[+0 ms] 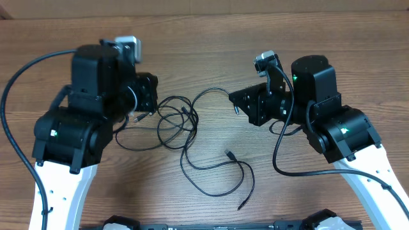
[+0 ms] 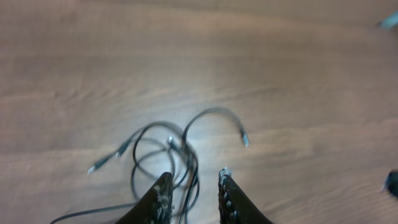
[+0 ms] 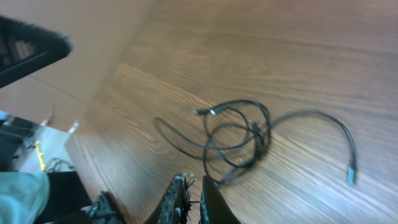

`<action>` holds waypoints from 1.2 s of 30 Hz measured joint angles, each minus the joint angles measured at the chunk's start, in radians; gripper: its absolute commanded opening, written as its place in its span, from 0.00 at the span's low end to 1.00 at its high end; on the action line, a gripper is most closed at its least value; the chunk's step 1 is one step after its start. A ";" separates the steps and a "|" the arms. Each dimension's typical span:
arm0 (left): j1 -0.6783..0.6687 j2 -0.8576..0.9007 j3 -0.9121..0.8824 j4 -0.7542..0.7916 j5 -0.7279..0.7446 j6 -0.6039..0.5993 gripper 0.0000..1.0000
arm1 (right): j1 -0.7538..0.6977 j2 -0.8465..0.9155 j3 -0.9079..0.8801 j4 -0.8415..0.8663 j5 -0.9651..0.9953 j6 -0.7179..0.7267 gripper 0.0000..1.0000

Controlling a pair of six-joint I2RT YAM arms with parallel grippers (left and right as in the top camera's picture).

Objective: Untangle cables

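Found the cables [image 1: 176, 121] in a loose knot on the bench [image 1: 211, 38], with the left tool [image 2: 194, 176] parted high above them, and the right tool [image 3: 193, 180] clenched empty near the tangle's edge.

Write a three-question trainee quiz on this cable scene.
1. True or false: the thin black tangled cables lie on the brown wooden table.
2. The jaws of the left gripper stand: A) apart, B) pressed together, C) out of view.
3. Fill in: the right gripper is ___ (open or shut).
Key: 1 true; 2 A; 3 shut.
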 measured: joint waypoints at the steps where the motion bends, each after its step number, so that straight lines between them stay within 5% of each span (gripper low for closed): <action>1: -0.005 0.000 0.000 -0.025 -0.008 0.000 0.25 | 0.000 0.000 0.000 -0.016 0.011 -0.001 0.06; 16: -0.018 0.000 -0.008 -0.245 -0.031 -0.051 0.26 | 0.000 -0.001 -0.001 -0.208 0.097 -0.002 0.16; 25: -0.061 -0.001 -0.149 -0.187 -0.017 -0.062 0.26 | 0.012 0.064 -0.015 -0.250 0.098 0.079 0.46; 36: -0.063 0.000 -0.399 -0.041 -0.019 -0.090 0.24 | 0.106 0.293 -0.022 -0.132 0.101 0.245 0.46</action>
